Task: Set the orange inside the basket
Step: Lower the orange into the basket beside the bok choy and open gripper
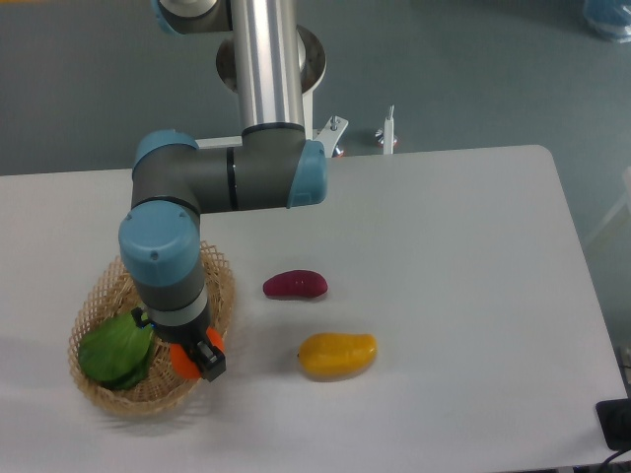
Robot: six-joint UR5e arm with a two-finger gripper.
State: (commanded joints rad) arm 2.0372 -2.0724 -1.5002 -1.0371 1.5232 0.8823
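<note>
The orange (185, 361) shows only as a bright orange-red patch between the gripper's fingers, low over the right inside of the basket (95, 307). The basket is a tan oval woven wicker one at the table's front left. My gripper (195, 357) points down into the basket and is mostly open around the orange; the arm's wrist hides most of the fruit. I cannot tell whether the orange touches the basket floor.
A green leafy vegetable (116, 350) lies in the left of the basket. A dark red-purple fruit (295, 285) and a yellow-orange mango-shaped fruit (337, 355) lie on the white table right of the basket. The table's front edge is close below.
</note>
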